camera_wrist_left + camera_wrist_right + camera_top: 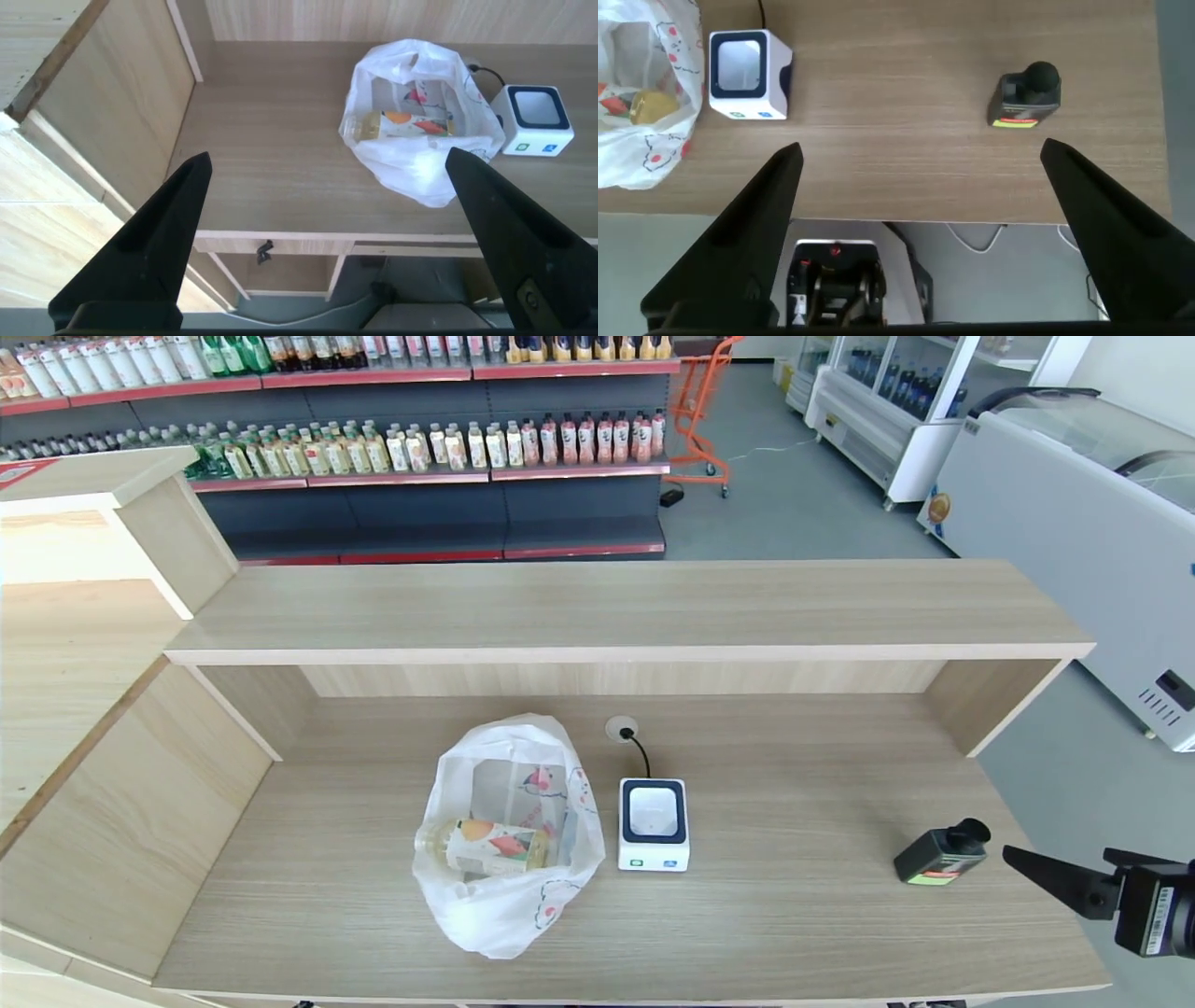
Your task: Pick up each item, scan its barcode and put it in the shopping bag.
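Now left end effector (329, 159) and right end effector (920, 154) gape wide, empty.
Dark bottle (941, 854) lies on table (794, 915), right; bag (512, 919) with a drink (485, 847) sits just left of scanner (653, 823).

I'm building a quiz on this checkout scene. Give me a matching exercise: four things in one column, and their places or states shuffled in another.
Things:
1. drink bottle
2. scanner
3. dark bottle
4. right pincer

Places or states:
A. open, near the counter's right end
B. inside the shopping bag
C. alone on the counter's right part
D. standing just right of the bag

Pairs: 1-B, 2-D, 3-C, 4-A
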Robot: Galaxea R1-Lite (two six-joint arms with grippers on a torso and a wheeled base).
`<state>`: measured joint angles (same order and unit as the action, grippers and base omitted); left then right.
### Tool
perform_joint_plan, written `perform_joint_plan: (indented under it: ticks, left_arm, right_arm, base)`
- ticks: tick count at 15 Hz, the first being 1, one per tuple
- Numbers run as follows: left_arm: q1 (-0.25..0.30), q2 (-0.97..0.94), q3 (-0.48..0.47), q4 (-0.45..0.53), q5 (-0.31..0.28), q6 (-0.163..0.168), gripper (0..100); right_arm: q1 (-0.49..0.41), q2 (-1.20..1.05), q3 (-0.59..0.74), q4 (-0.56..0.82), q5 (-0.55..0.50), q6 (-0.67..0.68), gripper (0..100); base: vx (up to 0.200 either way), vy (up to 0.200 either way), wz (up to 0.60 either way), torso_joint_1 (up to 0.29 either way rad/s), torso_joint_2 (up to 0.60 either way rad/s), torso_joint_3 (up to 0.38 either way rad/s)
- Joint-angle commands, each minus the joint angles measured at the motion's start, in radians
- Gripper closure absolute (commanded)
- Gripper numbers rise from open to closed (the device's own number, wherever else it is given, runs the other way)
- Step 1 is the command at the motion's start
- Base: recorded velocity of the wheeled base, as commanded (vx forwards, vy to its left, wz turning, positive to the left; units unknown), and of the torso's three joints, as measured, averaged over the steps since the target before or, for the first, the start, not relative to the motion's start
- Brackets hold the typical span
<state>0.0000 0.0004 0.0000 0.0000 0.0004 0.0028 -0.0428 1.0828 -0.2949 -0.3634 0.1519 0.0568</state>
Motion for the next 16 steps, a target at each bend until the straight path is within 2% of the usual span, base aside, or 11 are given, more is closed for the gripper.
perform_joint_plan:
  ticks: [1, 2, 5, 7, 11, 14, 16]
  left_arm:
    - [0.0, 0.0, 0.0, 0.0, 0.001, 0.0, 0]
    - [0.0, 0.0, 0.0, 0.0, 0.001, -0.001, 0]
    - [-0.002, 0.0, 0.0, 0.0, 0.0, -0.001, 0]
    - [0.0, 0.0, 0.0, 0.0, 0.001, -0.012, 0]
    - [0.0, 0.0, 0.0, 0.0, 0.0, -0.006, 0]
    - [0.0, 0.0, 0.0, 0.0, 0.0, -0.001, 0]
    - [0.0, 0.0, 0.0, 0.0, 0.001, 0.003, 0]
  right_arm:
    - [0.001, -0.02, 0.02, 0.0, 0.001, 0.011, 0]
    - [0.001, -0.021, 0.025, 0.0, 0.001, 0.012, 0]
    - [0.006, -0.02, 0.026, -0.002, 0.005, 0.011, 0]
    - [0.006, -0.02, 0.028, 0.0, 0.005, 0.012, 0]
    - [0.003, -0.029, 0.031, 0.0, -0.003, 0.012, 0]
    - [0.003, -0.032, 0.033, 0.0, -0.003, 0.012, 0]
    - [0.003, -0.034, 0.033, 0.0, -0.003, 0.012, 0]
  base:
    - [0.0, -0.2, 0.0, -0.007, 0.0, 0.007]
    - [0.0, -0.2, 0.0, 0.002, 0.0, 0.002]
    - [0.0, 0.0, 0.0, 0.0, 0.0, 0.0]
    - [-0.2, 0.0, 0.0, 0.005, 0.0, -0.007]
    - [-0.2, 0.0, 0.0, 0.006, 0.01, 0.001]
    - [0.0, 0.0, 0.0, 0.0, 0.0, 0.0]
    - [0.0, -0.2, 0.0, 0.01, 0.0, 0.0]
